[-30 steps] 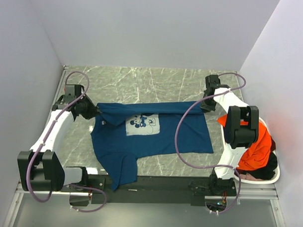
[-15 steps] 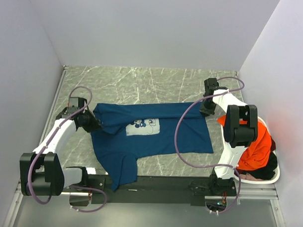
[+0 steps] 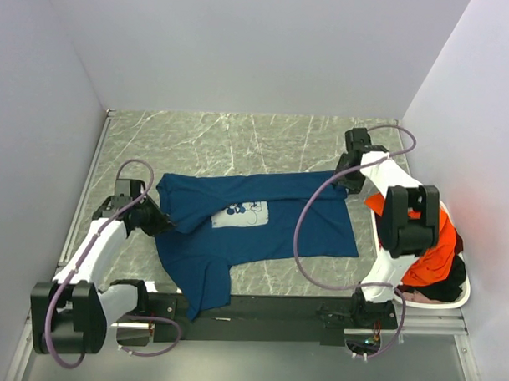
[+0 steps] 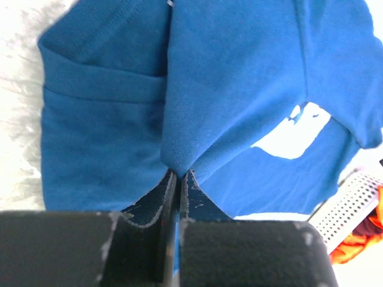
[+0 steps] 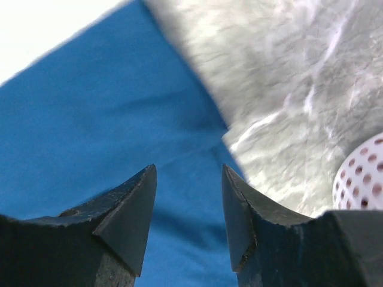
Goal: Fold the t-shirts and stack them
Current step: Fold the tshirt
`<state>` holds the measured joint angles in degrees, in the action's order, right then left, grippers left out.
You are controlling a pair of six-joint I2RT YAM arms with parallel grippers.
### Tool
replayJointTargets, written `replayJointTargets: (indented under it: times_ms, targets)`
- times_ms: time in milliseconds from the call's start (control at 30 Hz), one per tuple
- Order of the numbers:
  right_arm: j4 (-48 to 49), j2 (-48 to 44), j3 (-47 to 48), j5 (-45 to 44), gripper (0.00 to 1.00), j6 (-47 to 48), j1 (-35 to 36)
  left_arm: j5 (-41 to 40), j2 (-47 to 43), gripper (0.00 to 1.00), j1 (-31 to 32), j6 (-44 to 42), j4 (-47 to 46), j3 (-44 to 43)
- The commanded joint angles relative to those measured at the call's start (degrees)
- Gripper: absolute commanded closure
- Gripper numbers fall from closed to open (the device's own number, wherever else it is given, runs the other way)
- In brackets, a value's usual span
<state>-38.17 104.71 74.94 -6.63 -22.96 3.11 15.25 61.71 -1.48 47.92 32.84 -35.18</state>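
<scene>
Seen from overhead, the left gripper [image 3: 160, 222] sits at the 9 o'clock edge of the navy t-shirt [image 3: 274, 233], jaws pressed together on a raised fold of the blue cloth. The shirt lies spread across the middle of the grey marbled counter [image 3: 239, 140], its pale chest print [image 3: 241, 213] partly covered by that fold and one end trailing toward 6 o'clock. At the shirt's 2 o'clock corner the right gripper [image 3: 344, 179] hovers with jaws parted and nothing between them. At 4 o'clock an orange t-shirt [image 3: 430, 247] is heaped in a white basket [image 3: 455, 301].
</scene>
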Motion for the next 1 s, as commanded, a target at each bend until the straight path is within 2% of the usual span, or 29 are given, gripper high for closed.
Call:
replayJointTargets:
  times_ms: [0,167,300,533,767,967]
  targets:
    - [2.5,-7.8,-0.8,1.3,0.45,0.1,3.6,2.7,-3.6,0.94,0.0,1.6,-0.4,1.4]
    - [5.5,-11.8,-3.3,3.2,0.45,0.9,9.4,5.7,-5.5,0.97,0.5,5.0,-2.4,2.0]
    - [7.9,-13.1,-5.5,6.4,0.45,1.8,14.4,5.6,-5.8,0.94,1.2,7.4,-3.0,1.0]
    - [12.3,-15.2,-7.5,13.7,0.45,4.5,21.2,3.8,-7.7,0.94,7.3,13.7,-5.0,2.0]
    - [15.4,-15.0,-8.7,17.9,0.45,4.9,25.4,1.3,-10.6,0.96,12.9,20.6,-7.4,4.1]
    - [16.5,-13.9,-8.7,20.0,0.45,6.5,28.2,0.2,-13.0,0.95,14.1,23.1,-7.4,6.0]
